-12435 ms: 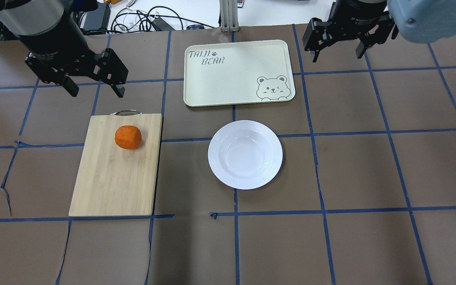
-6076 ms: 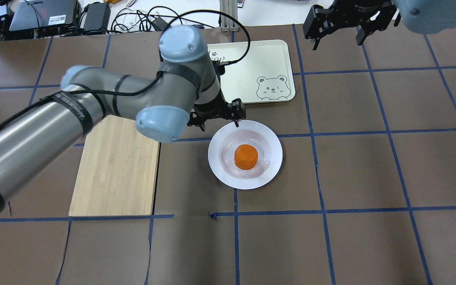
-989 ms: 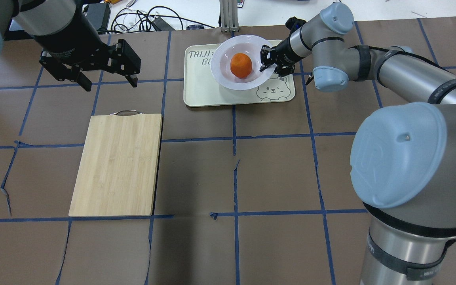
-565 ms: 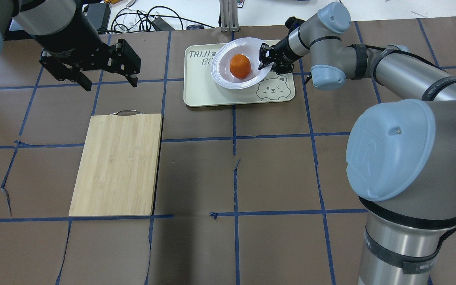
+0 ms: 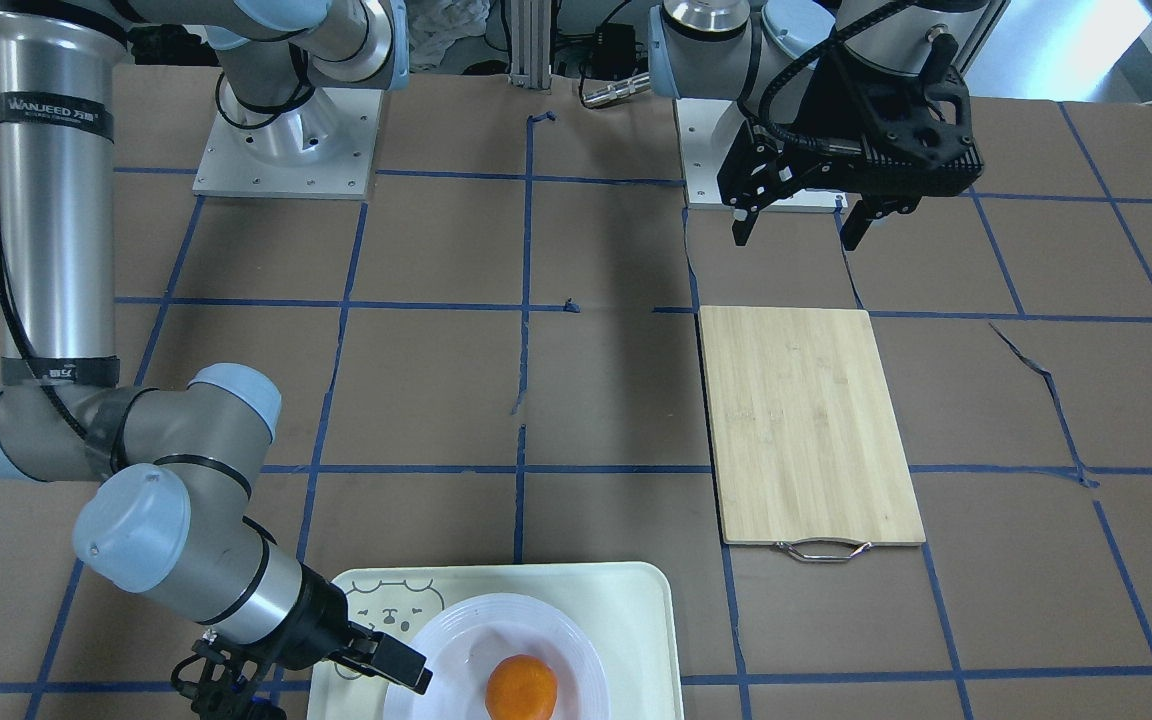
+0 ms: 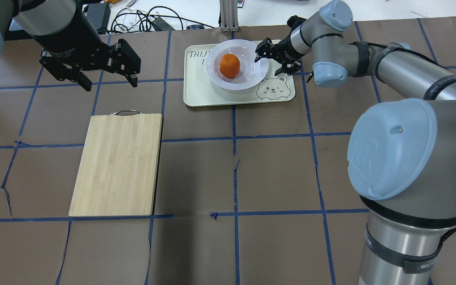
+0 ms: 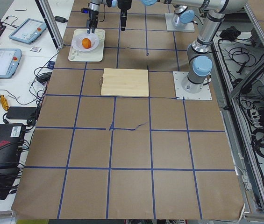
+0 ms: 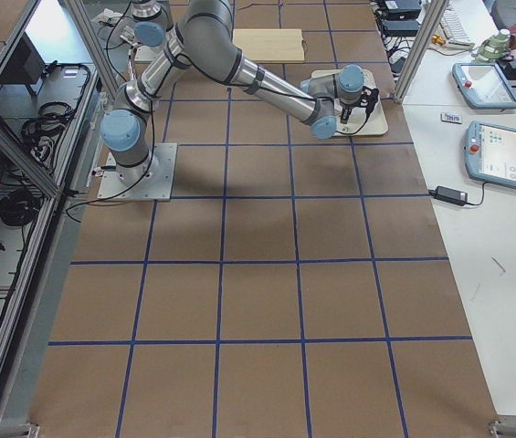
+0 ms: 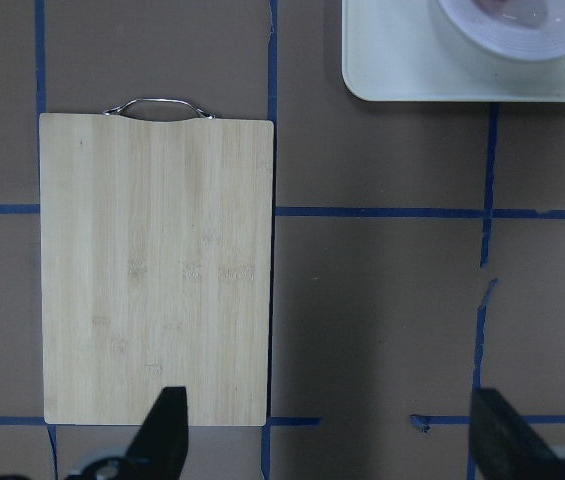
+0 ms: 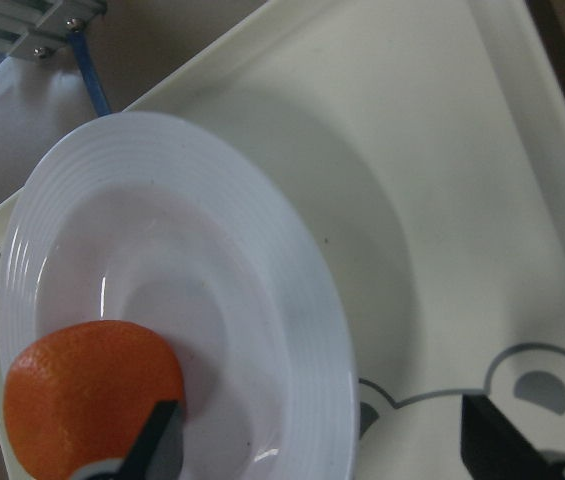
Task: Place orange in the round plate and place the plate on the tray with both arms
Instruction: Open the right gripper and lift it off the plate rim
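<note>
The orange (image 6: 229, 65) rests in the sunken centre of the round plate (image 6: 247, 77), which lies on the cream tray (image 6: 208, 97) at the far middle of the table. My right gripper (image 6: 268, 66) is open at the plate's right rim; in the right wrist view its fingers (image 10: 157, 440) stand wide apart on either side of the rim, with the plate (image 10: 212, 260) and orange (image 10: 92, 400) just ahead. My left gripper (image 6: 110, 85) hangs open and empty above the table at the far left, beyond the cutting board.
A bamboo cutting board (image 6: 117, 164) with a metal handle lies bare at left of centre, also under the left wrist camera as the board (image 9: 157, 265). Cables and devices sit past the table's far edge. Brown paper with blue tape lines covers the table.
The plate, held tilted in my right gripper a moment ago, has come down onto the tray, slightly to the left. The right gripper has opened. The left arm has not moved.
</note>
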